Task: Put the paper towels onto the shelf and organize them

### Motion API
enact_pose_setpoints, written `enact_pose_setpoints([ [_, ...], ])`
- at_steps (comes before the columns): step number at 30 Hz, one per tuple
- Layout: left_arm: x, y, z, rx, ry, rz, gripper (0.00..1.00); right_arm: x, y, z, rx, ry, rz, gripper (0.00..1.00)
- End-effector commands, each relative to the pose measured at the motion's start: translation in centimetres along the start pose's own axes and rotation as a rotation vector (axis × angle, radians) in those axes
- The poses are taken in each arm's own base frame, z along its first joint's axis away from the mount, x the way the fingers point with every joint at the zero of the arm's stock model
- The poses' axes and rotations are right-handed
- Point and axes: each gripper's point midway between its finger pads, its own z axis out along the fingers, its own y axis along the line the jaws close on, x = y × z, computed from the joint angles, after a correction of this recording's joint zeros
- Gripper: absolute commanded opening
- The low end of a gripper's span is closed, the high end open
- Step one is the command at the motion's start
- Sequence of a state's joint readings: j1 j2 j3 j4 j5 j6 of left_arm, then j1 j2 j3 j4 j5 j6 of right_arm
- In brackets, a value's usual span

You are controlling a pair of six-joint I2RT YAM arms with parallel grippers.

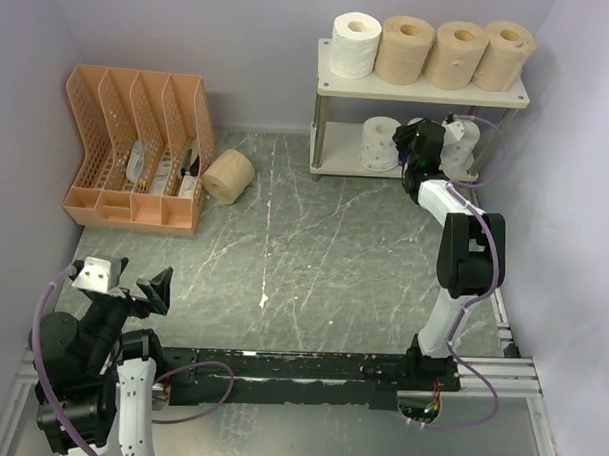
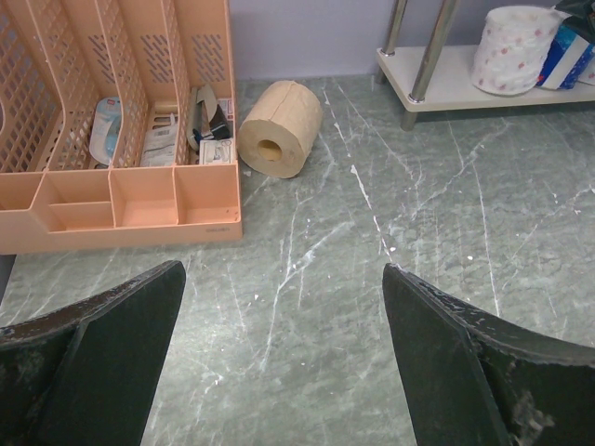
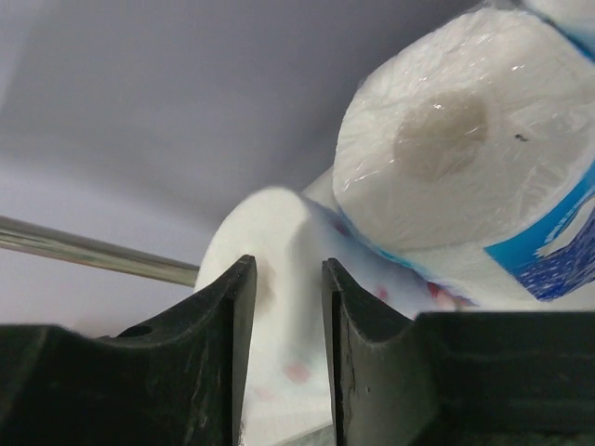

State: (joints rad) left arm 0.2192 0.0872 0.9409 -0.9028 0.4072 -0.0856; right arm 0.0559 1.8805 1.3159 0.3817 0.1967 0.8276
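Right claw (image 3: 286, 269): it reaches into the lower level of the shelf (image 1: 419, 92). Its two fingers are almost pressed together with a thin part of the dotted roll (image 3: 270, 232) between them, so it seems to pinch the paper wall of this roll.
Left claw (image 2: 284, 279): spread wide and holding nothing, low over the table (image 1: 314, 248) near its own base.
Top board: one white roll (image 1: 355, 42) and three tan rolls (image 1: 461, 53) stand upright in one row, close together.
Lower board (image 2: 446, 88): the dotted roll stands upright toward the left side. The blue-and-white roll (image 3: 446, 149) is just beside it, tilted, in shiny plastic wrap. There is more white paper behind the right arm, but I cannot tell how many rolls.
Loose roll: one tan roll (image 2: 279, 128) lies on its side on the table, just beside the orange organizer (image 2: 139, 200). Its hollow core faces the left claw.
How it handles: I judge the rolls are light and soft. They dent under a hard squeeze, and one lying on its side can roll away. The plastic wrap is probably slippery.
Where to hold: for the loose roll, across the round body with a wide opening, or with one finger in the core and one outside on the wall.
Progress: I think most of the work is done; the loose roll is not yet on the shelf.
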Motion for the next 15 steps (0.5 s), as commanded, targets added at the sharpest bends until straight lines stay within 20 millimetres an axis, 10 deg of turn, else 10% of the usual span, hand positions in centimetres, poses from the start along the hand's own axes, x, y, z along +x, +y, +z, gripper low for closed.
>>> enact_pose_setpoints([
  [1, -0.5, 0.0, 0.3, 0.0, -0.017, 0.008, 0.99, -1.1, 0.0, 0.8, -0.033, -0.015, 0.031, 0.34],
  [8, -0.5, 0.1, 0.3, -0.004, -0.017, 0.008, 0.99, -0.5, 0.5, 1.5, -0.068, 0.033, 0.026, 0.57],
  [12, -0.5, 0.2, 0.3, -0.007, -0.017, 0.008, 0.99, -3.4, 2.8, -3.9, -0.136, -0.077, 0.012, 0.97],
  [15, -0.5, 0.1, 0.3, -0.004, -0.016, 0.008, 0.99, -4.1, 4.2, -9.0, -0.162, -0.128, -0.055, 1.0],
])
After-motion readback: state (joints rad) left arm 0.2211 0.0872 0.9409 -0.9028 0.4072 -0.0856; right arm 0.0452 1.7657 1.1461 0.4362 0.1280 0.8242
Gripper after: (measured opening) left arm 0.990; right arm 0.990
